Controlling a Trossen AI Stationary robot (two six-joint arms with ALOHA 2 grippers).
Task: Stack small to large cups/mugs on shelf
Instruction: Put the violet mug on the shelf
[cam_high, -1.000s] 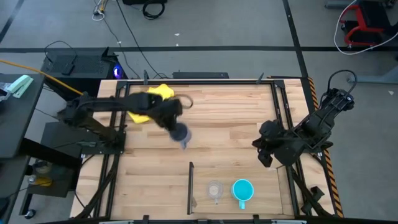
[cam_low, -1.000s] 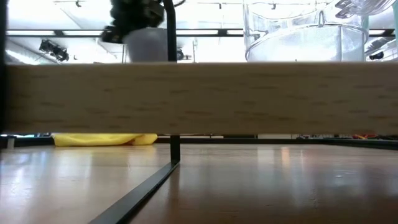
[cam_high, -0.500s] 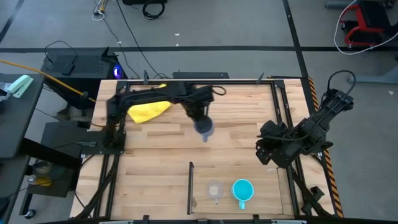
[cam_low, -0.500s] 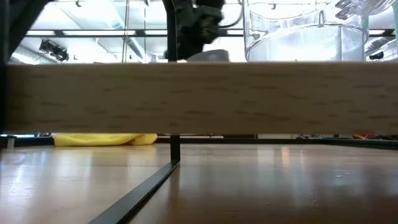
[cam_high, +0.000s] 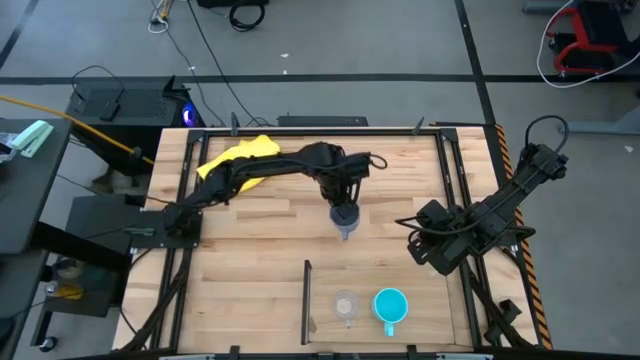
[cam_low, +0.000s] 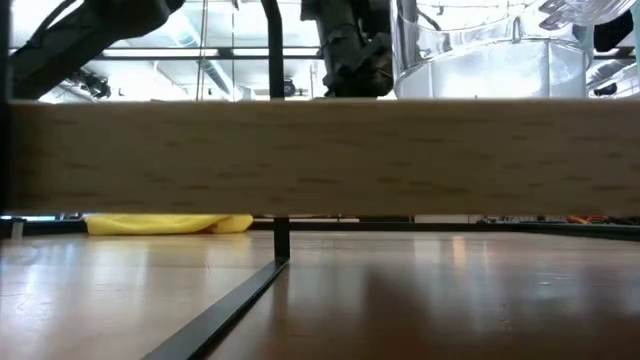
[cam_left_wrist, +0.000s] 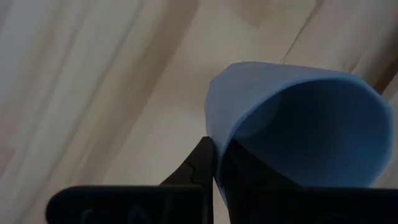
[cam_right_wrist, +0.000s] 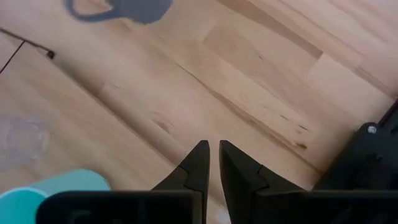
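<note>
Since prev frame, my left gripper (cam_high: 344, 203) swung the grey-blue mug (cam_high: 346, 221) past the yellow cloth (cam_high: 236, 160) to mid-table. Fingers (cam_left_wrist: 202, 163) pinch its rim; mug hangs below gripper, long axis roughly vertical. Clear cup (cam_high: 346, 304) and cyan mug (cam_high: 390, 306) on shelf (cam_high: 430, 300) ahead. Right gripper (cam_right_wrist: 212, 163) descends, jaws narrow.

Looking from above, you see the left hand (cam_high: 345, 212) over the middle of the surface (cam_high: 390, 180), with the larger mug (cam_high: 346, 220) clamped in it. Behind it, near the far left corner, lies the cloth (cam_high: 238, 160). In front, right of the divider (cam_high: 307, 300), the plastic cup (cam_high: 346, 304) and the medium mug (cam_high: 390, 306) stand side by side, near but apart. The right hand (cam_high: 432, 250) is at the right side, near them.
</note>
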